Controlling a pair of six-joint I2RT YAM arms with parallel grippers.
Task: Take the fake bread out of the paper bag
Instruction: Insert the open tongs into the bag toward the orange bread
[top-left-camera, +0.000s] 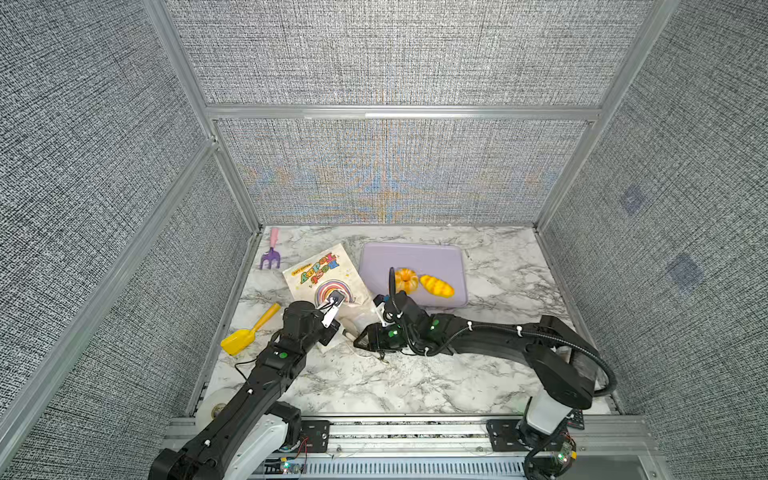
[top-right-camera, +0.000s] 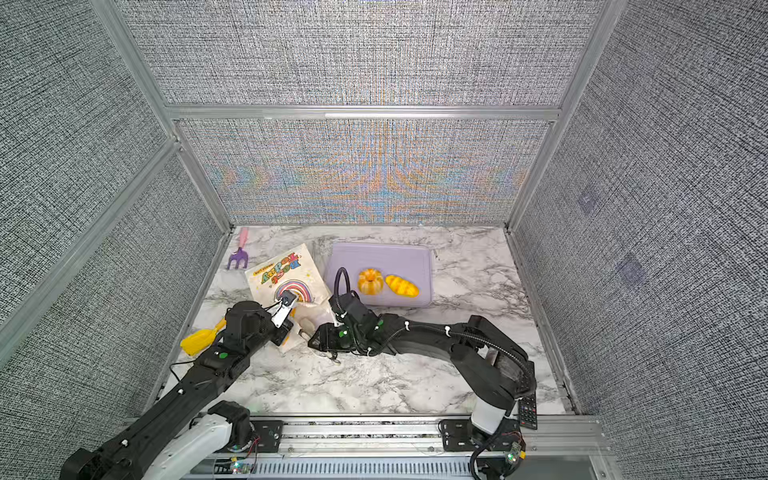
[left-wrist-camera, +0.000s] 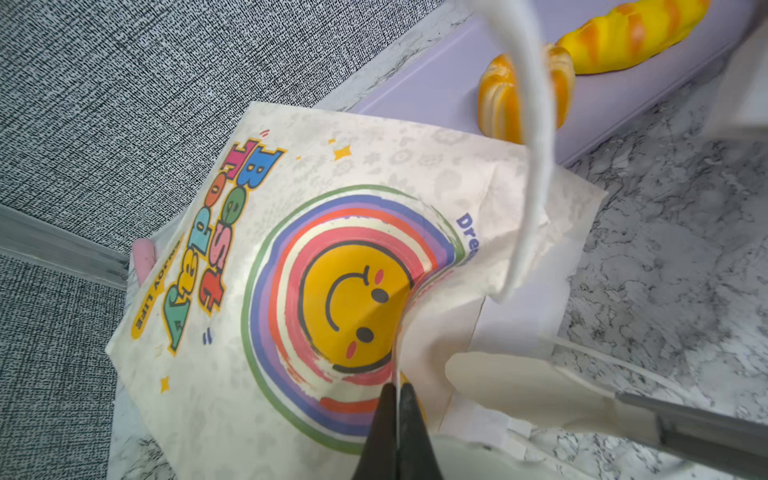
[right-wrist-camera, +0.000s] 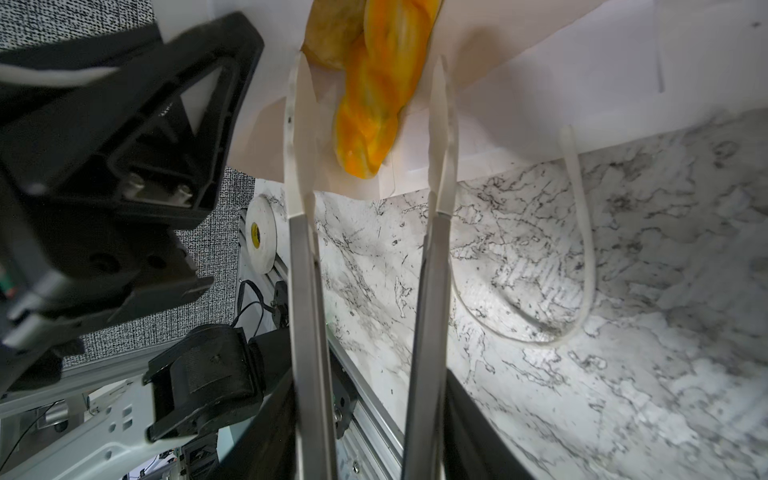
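Observation:
The cream paper bag (top-left-camera: 320, 274) (top-right-camera: 286, 270) (left-wrist-camera: 249, 311) lies on the marble, print side up, its mouth toward the arms. My left gripper (top-left-camera: 336, 298) (top-right-camera: 286, 299) (left-wrist-camera: 397, 395) is shut on the upper paper edge at the mouth and holds it lifted. My right gripper (top-left-camera: 348, 330) (top-right-camera: 302, 330) (right-wrist-camera: 370, 62) is open at the mouth. Its long white-tipped fingers straddle a braided fake bread (right-wrist-camera: 374, 104) that sticks out of the bag, apart from both sides. A browner bread (right-wrist-camera: 332, 29) lies deeper inside. A fluted ring bun (top-left-camera: 405, 279) (top-right-camera: 370, 281) (left-wrist-camera: 498, 104) and a striped roll (top-left-camera: 436, 285) (top-right-camera: 401, 285) (left-wrist-camera: 631, 37) rest on the lilac tray (top-left-camera: 411, 255) (top-right-camera: 382, 257).
A yellow toy shovel (top-left-camera: 249, 330) (top-right-camera: 199, 338) lies left of my left arm, and a purple toy rake (top-left-camera: 271, 253) (top-right-camera: 239, 255) sits in the back left corner. A white cord handle (right-wrist-camera: 582, 249) loops over the marble. A tape roll (top-left-camera: 216, 409) and a remote (top-right-camera: 528, 411) lie at the front edge.

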